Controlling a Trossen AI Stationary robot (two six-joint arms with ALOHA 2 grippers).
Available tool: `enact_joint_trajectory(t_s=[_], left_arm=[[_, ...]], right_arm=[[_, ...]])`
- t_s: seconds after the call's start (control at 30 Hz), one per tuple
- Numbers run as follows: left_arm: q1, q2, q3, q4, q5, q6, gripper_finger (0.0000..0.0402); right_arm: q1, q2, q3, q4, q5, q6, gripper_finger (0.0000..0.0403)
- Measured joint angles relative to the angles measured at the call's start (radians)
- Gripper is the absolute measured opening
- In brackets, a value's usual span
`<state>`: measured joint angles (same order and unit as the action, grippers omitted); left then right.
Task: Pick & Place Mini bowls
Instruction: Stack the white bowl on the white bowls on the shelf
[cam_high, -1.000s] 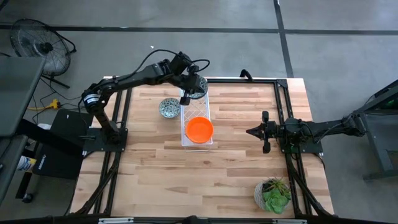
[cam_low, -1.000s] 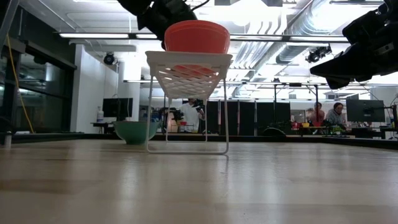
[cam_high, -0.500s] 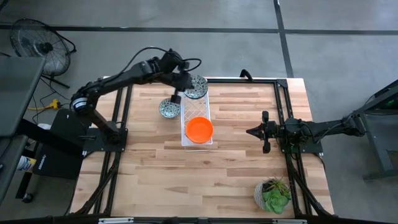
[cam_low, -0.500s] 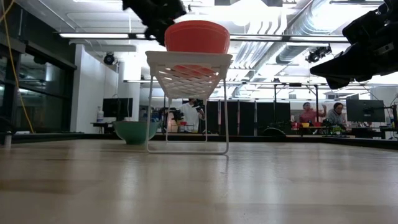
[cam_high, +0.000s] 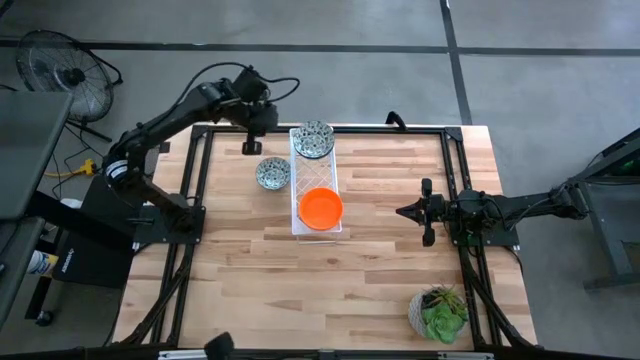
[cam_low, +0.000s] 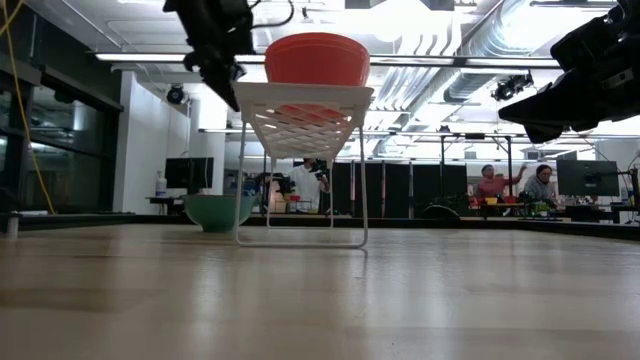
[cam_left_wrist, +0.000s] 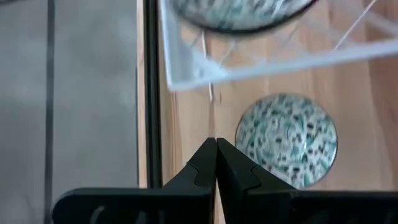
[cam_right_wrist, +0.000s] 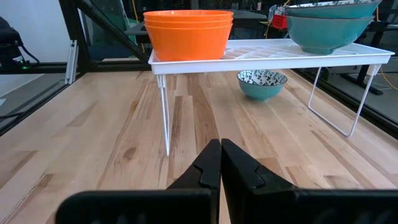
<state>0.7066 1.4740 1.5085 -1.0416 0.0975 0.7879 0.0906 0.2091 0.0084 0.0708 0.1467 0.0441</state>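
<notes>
White lattice wire tray (cam_high: 318, 182) stands raised on thin legs on a butcher-block wood table (cam_high: 330, 270). Stack of smooth glossy orange-red bowls (cam_high: 321, 208) sits on the tray's near end; right wrist view shows stacked rims. Patterned bowls (cam_high: 314, 140), whitish with dense grey-green speckle inside and teal outside, sit stacked on the far end. One more patterned bowl (cam_high: 272, 174) lies on the table just beside the tray, on the left-arm side.

Left gripper (cam_high: 251, 147) fingers pressed together, holding nothing, above the table's far edge, near the loose bowl and apart from the tray's far-end bowls. Right gripper (cam_high: 402, 211) also closed and empty, well apart from the tray on its other side.

Potted green plant (cam_high: 438, 312) at the near right corner.
</notes>
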Motion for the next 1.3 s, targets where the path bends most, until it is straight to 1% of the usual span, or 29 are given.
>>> enact_joint_trajectory(t_s=[0.17, 0.43, 0.7, 0.8, 1.0, 1.13, 1.3], left_arm=[[0.06, -0.001, -0.056, -0.044, 0.0, 0.014, 0.0], [0.134, 0.0, -0.239, -0.027, 0.045, 0.105, 0.0], [0.137, 0.0, -0.34, -0.046, 0.077, 0.305, 0.0], [0.137, 0.0, -0.373, -0.049, 0.094, 0.332, 0.0], [0.138, -0.012, -0.445, 0.017, 0.126, 0.25, 0.0], [0.14, -0.045, -0.477, 0.098, 0.113, 0.113, 0.0], [0.137, -0.046, -0.481, 0.175, 0.108, -0.044, 0.0]], right_arm=[[0.0, 0.0, 0.0, 0.0, 0.0, 0.0, 0.0], [0.0, 0.0, 0.0, 0.0, 0.0, 0.0, 0.0], [0.0, 0.0, 0.0, 0.0, 0.0, 0.0, 0.0], [0.0, 0.0, 0.0, 0.0, 0.0, 0.0, 0.0], [0.0, 0.0, 0.0, 0.0, 0.0, 0.0, 0.0], [0.0, 0.0, 0.0, 0.0, 0.0, 0.0, 0.0], [0.0, 0.0, 0.0, 0.0, 0.0, 0.0, 0.0]])
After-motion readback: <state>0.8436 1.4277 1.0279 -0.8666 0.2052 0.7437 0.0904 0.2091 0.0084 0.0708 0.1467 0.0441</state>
